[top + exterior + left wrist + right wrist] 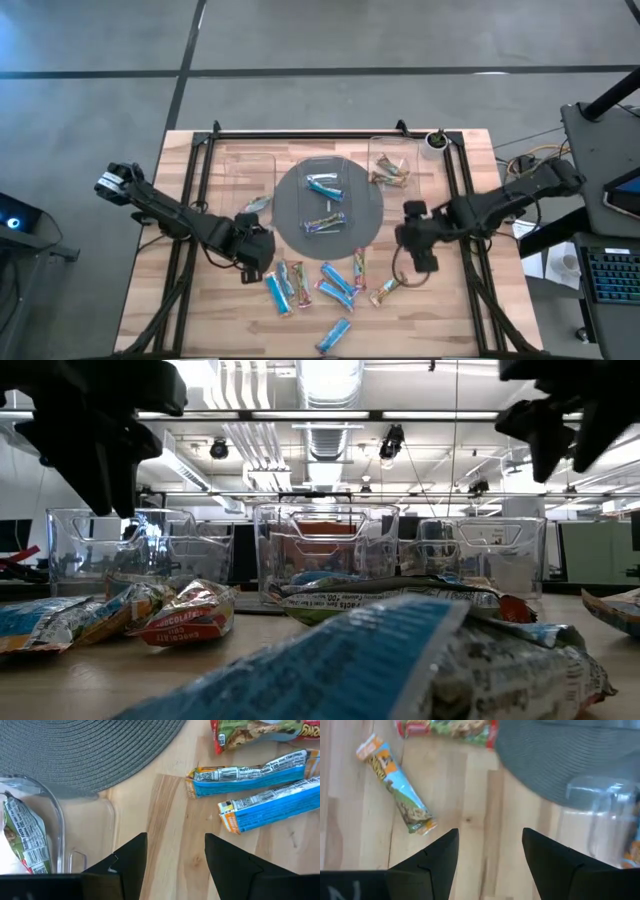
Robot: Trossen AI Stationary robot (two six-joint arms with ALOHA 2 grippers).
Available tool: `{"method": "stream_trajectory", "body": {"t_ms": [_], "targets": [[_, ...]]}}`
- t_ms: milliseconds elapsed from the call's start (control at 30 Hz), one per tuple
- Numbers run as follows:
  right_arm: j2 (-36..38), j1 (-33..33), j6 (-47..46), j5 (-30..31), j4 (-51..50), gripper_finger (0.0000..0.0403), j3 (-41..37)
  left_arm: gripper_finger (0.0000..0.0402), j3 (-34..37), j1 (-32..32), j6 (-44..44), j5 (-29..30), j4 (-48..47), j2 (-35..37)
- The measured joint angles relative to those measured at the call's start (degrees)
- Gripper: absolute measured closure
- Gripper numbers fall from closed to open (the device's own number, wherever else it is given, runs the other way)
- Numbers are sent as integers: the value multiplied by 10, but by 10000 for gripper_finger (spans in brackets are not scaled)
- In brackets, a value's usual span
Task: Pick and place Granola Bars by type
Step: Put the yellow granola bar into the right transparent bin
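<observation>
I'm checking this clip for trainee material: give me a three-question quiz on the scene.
1. True or false: the left hand is holding a bar.
2. What lies on the round grey mat in the middle of the table?
A. two wrapped bars
B. a cup
C. nothing
3. Fill in: in the high view, most loose granola bars lie on the bare wood, between the two ____.

Key
1. False: its fingers are open over bare wood with nothing between them. The right hand is empty as well.
2. A
3. hands
</observation>
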State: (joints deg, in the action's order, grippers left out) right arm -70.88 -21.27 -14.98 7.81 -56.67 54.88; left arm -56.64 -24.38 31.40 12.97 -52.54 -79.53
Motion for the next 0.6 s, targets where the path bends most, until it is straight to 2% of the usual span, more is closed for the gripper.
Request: {"method": "stream_trajectory", "body": {"t_ms": [200, 433, 600], "targets": [[-72, -47, 0, -7, 37, 192, -20, 220, 12, -1, 23, 1, 5, 0], [-185, -103, 1, -66, 50, 192, -8, 220, 17, -6, 42, 0, 5, 0], [-207, -126, -9, -66, 69, 192, 2, 220, 17, -7, 42, 0, 5, 0]]}}
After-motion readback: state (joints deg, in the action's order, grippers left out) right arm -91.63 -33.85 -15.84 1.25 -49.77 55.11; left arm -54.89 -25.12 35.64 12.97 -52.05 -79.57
